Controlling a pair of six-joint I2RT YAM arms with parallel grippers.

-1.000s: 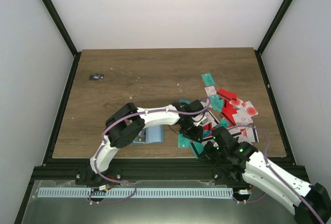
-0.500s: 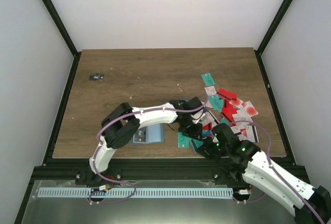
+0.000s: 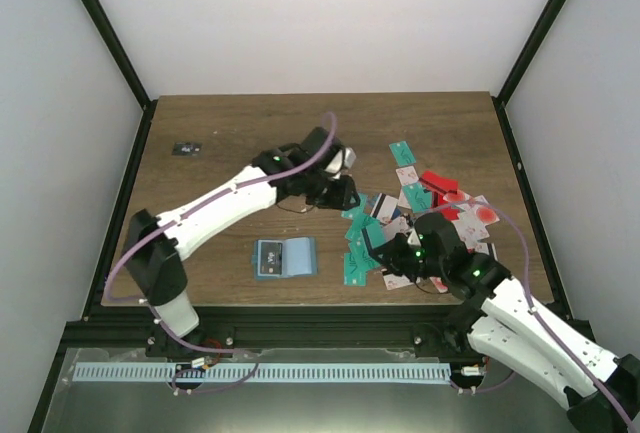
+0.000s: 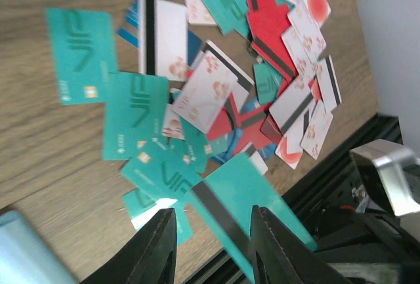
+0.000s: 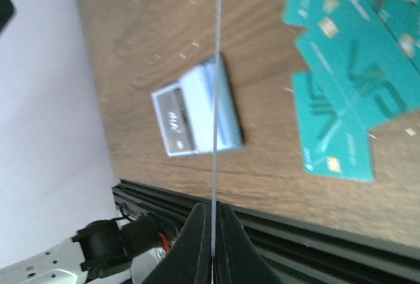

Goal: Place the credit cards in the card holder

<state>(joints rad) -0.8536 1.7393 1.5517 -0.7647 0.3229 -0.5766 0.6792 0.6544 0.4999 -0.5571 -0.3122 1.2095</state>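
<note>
Card [image 5: 217, 100] edge-on in R end effector [image 5: 212, 209]

card holder [image 4: 18, 258]: wholly in view | black object [image 3: 186, 149]: unidentifiable | held card [image 5: 216, 67]: striped side visible in left wrist view

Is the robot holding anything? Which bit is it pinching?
The right gripper pinches one credit card by one end, seen edge-on. The left gripper holds nothing.

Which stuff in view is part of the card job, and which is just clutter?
Job:
- credit cards, loose in a pile
- one card pinched in the right gripper
- card holder

Lying about:
- small black object
</note>
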